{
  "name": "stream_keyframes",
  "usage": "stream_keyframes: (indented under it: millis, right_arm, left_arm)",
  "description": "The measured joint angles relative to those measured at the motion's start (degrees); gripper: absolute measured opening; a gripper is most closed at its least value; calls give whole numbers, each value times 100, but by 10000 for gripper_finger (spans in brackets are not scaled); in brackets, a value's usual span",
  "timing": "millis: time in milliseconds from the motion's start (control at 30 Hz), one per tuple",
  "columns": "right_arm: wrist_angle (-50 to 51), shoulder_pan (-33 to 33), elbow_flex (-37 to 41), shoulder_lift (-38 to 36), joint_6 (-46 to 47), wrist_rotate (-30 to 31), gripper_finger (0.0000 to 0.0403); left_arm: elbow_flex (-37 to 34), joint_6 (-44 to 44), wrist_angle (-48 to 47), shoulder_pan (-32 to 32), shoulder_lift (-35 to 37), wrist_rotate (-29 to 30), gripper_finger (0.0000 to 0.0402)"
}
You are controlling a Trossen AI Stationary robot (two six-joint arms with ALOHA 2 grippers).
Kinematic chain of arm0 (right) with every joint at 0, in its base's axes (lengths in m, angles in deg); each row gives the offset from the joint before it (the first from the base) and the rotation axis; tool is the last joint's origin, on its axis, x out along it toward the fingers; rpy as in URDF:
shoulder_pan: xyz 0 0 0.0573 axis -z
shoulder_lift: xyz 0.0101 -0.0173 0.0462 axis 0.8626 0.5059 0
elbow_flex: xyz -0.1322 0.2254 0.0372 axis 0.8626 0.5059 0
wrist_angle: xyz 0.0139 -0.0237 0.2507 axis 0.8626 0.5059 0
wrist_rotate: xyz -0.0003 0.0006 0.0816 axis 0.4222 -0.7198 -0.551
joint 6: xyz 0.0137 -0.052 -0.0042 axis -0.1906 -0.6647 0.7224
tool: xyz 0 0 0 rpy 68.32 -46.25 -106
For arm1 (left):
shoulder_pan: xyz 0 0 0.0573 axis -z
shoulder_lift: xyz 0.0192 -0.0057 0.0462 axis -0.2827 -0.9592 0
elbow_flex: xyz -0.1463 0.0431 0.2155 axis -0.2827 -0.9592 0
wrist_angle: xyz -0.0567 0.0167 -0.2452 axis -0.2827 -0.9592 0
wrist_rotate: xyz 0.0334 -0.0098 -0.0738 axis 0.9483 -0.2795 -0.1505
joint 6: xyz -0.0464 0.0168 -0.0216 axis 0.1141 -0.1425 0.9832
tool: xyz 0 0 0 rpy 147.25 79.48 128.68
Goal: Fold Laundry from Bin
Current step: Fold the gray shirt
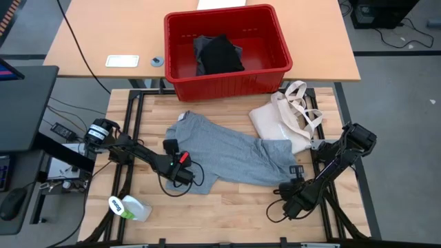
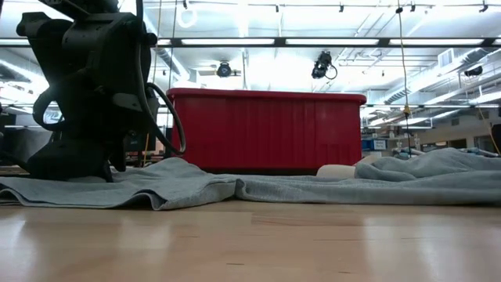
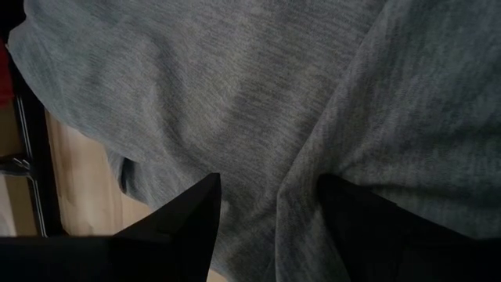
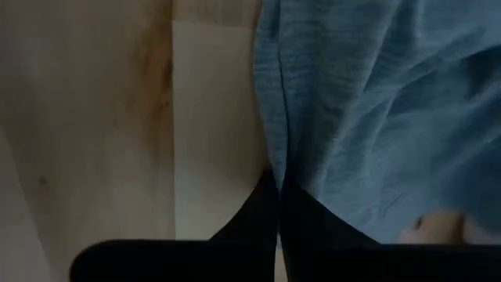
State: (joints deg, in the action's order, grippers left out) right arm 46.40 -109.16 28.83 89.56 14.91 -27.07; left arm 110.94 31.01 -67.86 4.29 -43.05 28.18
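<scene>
Wooden bench [image 1: 227, 207] under everything. Red bin [image 1: 227, 76] at the far edge, black garment [image 1: 220, 55] inside. Grey T-shirt [image 1: 227, 155] spread flat mid-bench, just beside a cream tote bag [image 1: 286, 117]. Left gripper [image 3: 270, 211] down on the shirt's near left part, fingers [image 3: 192, 215] wide apart over a fold. Right gripper [image 4: 278, 196] pinched shut on the shirt's right edge.
</scene>
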Motion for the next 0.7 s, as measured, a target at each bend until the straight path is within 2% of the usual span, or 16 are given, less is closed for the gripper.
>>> stream_keyframes:
  millis: [67,133,267,400,633,700]
  right_arm:
    - [394,-73,-96,31,140,-413,21]
    - [735,-174,-330,22,193,-580,27]
    - [1417,-363,-700,20,193,-996,17]
    - [1471,-522,-857,16,203,-1529,10]
    - [954,-740,-720,16,714,-1468,38]
    - [912,-763,-646,16,738,-1731,39]
  left_arm:
    - [1,-36,-7,0,0,0,230]
    - [1,-38,-18,0,0,0,230]
    - [1,-42,-31,0,0,0,231]
    - [1,-43,-37,0,0,0,231]
    - [1,-47,-50,0,0,0,231]
    - [1,-49,-102,0,0,-3,231]
